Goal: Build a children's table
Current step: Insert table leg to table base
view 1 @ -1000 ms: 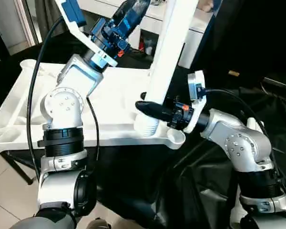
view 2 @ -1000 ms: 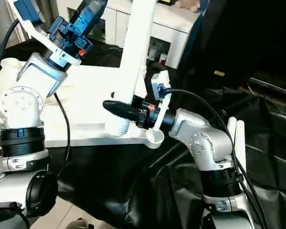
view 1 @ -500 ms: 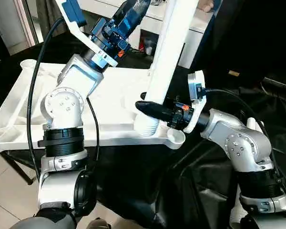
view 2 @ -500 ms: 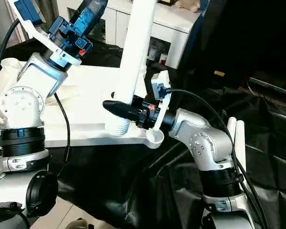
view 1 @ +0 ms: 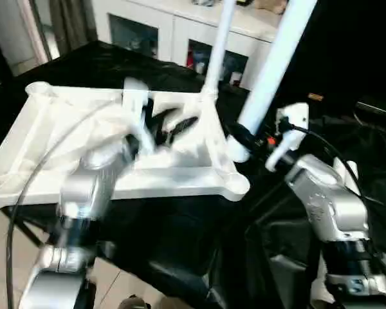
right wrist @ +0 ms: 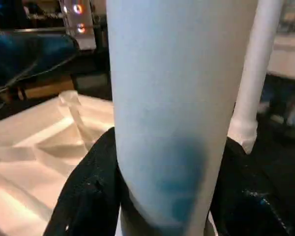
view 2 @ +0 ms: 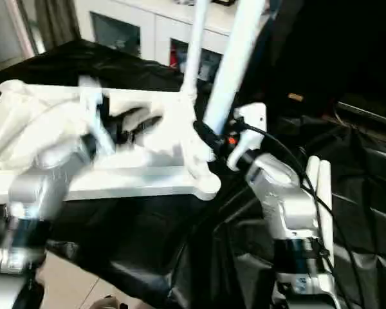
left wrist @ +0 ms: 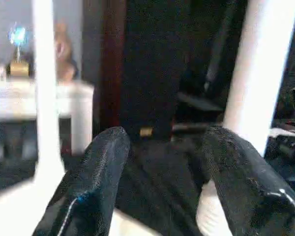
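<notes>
The white table top [view 1: 64, 187] lies upside down, ribbed side up, on black cloth. One thin white leg [view 1: 217, 48] stands upright in its far right corner socket. My right gripper [view 1: 241, 138] is shut on a second white leg [view 1: 273, 64], which leans to the right with its lower end just off the top's right edge, above the front right corner socket [view 1: 236, 187]. In the right wrist view this held leg [right wrist: 162, 113] sits between the black fingers [right wrist: 83, 191]. My left gripper [view 1: 170, 125] is blurred, low over the ribbed underside, open with nothing between its fingers [left wrist: 96, 172].
A white cabinet with glass doors [view 1: 148, 32] stands behind the table. Two spare white legs [view 2: 316, 193] lie on the black cloth to the right of my right arm. Light floor tiles [view 1: 6, 257] show at the front left.
My left arm has swung down from high beside the leg to low over the table's underside. The right gripper has carried its leg to the right, past the top's edge.
</notes>
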Tool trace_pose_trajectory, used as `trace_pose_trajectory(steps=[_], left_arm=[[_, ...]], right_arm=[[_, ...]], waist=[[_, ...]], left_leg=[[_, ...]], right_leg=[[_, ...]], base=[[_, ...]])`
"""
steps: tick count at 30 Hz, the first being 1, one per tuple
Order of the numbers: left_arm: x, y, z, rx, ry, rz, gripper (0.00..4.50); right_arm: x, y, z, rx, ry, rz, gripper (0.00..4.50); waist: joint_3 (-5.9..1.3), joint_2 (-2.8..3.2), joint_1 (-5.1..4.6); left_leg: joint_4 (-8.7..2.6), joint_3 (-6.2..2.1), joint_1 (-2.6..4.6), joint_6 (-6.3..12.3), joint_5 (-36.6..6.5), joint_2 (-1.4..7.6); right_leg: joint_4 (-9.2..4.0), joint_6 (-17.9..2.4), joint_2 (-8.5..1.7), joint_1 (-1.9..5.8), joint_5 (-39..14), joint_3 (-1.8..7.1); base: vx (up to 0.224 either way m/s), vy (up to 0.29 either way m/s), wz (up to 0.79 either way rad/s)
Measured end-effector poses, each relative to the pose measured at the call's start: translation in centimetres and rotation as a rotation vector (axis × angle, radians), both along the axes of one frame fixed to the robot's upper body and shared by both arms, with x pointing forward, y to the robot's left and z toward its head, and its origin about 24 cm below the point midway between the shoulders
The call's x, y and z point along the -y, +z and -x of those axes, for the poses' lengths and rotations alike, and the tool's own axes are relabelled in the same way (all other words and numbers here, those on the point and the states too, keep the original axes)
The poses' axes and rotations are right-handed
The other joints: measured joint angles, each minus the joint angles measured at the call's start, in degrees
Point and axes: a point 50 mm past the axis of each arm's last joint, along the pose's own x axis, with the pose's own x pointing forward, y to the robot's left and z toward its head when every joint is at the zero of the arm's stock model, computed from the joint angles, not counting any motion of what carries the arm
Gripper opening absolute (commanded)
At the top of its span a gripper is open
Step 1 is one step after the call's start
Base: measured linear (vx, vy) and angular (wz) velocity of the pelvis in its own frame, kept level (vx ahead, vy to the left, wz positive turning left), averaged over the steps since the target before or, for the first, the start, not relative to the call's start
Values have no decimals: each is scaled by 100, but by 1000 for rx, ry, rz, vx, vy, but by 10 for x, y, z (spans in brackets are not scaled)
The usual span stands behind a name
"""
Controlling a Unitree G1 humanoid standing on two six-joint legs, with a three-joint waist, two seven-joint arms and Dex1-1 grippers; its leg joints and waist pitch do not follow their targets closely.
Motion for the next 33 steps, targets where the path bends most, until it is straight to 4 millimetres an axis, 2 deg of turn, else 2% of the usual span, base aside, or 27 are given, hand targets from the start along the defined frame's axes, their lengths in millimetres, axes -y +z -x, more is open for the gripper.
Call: trace_pose_trajectory(steps=[4,7,9,12,17,20,26,31,33], left_arm=[[-8,-25,1,-17,49,-210,292],[-5,-50,9,-48,-15,-355,292],[3,-67,18,-95,-96,-397,292],[10,-80,25,-95,-173,-499,292],[16,-100,29,-131,-165,-493,292],[14,-109,26,-145,-96,-513,292],[10,-113,25,-164,-53,-530,292],[12,-113,29,-223,-150,-491,292],[12,-111,30,-226,-186,-479,292]], right_arm=[[2,0,-1,21,-17,18,189],[4,-4,0,38,-47,52,189],[7,-10,0,18,-70,68,189],[9,-21,4,-23,-72,78,189],[13,-41,15,-96,-81,104,189],[11,-43,18,-98,-88,98,189],[13,-46,21,-116,-103,112,189],[8,-40,19,-94,-77,119,189],[7,-39,19,-89,-68,120,189]], waist=[[1,1,-34],[1,1,-43],[4,6,-25],[10,16,-28],[5,53,-63],[6,55,-85],[6,55,-76],[8,58,-70],[13,76,-66]], left_leg=[[-7,0,-2,-3,3,0],[-8,0,-6,-1,2,-2],[-7,1,-11,-1,1,-2],[-9,1,-8,-1,2,-1],[-9,2,-1,-3,3,0],[-10,2,1,-4,4,1],[-9,2,-1,0,7,1],[-11,3,-2,5,8,1],[-12,4,-1,5,8,1]], right_leg=[[-1,1,0,-5,-1,0],[-8,1,0,-5,-1,0],[-10,1,0,-6,-1,0],[-7,-1,0,-6,0,0],[-2,-2,0,-3,0,1],[-3,12,0,-4,-7,1],[-6,8,0,-4,-5,1],[-7,-5,0,-5,2,1],[-9,-6,0,-4,3,1]], base=[[0,0,0],[0,0,0],[0,0,0],[0,0,0],[0,0,0],[0,0,0],[0,0,0],[0,0,0],[0,0,0]])
